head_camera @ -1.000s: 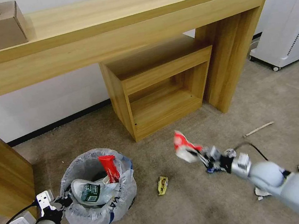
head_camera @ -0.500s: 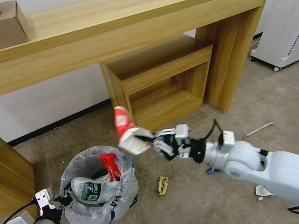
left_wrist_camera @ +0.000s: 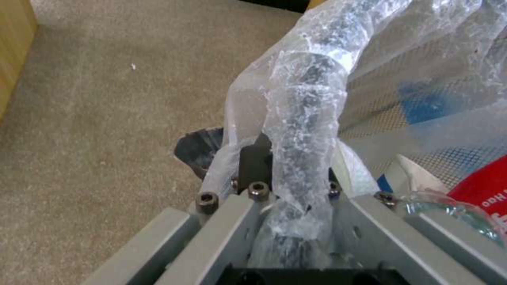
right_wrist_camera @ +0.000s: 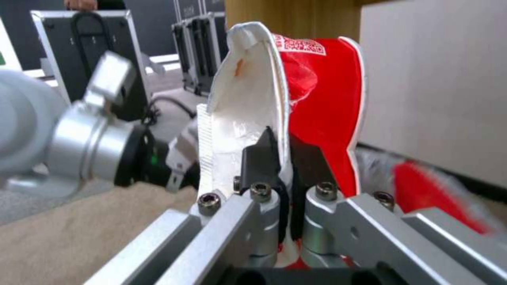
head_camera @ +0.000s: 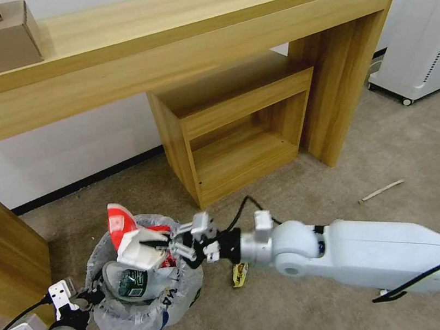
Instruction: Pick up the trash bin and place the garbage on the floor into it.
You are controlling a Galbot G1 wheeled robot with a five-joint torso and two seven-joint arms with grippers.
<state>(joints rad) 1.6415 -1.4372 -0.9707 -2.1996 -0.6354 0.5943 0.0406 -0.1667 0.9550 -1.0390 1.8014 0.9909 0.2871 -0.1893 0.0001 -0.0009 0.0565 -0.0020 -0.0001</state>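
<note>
The left claw (head_camera: 84, 299) is clamped on the bag-wrapped rim of the trash bin (head_camera: 147, 303), which stands on the beige floor (head_camera: 307, 306). Over the bin's mouth, the right claw (head_camera: 161, 245) pinches a red-and-white paper carton (head_camera: 129, 239) by its torn wall. It looks light, thin and crushable. A QR code (right_wrist_camera: 299, 44) shows, unreadable. A yellow wrapper (head_camera: 239, 272) and a wooden stick (head_camera: 381, 190) lie further right.

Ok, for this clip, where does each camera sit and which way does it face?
Head view: high, facing down at the trash bin on the floor; both arms show.
Left wrist view: behind the left gripper, clamped on the bin's bagged rim.
Right wrist view: behind the right gripper, pinching a red-and-white wrapper.
All show the bin area.
</note>
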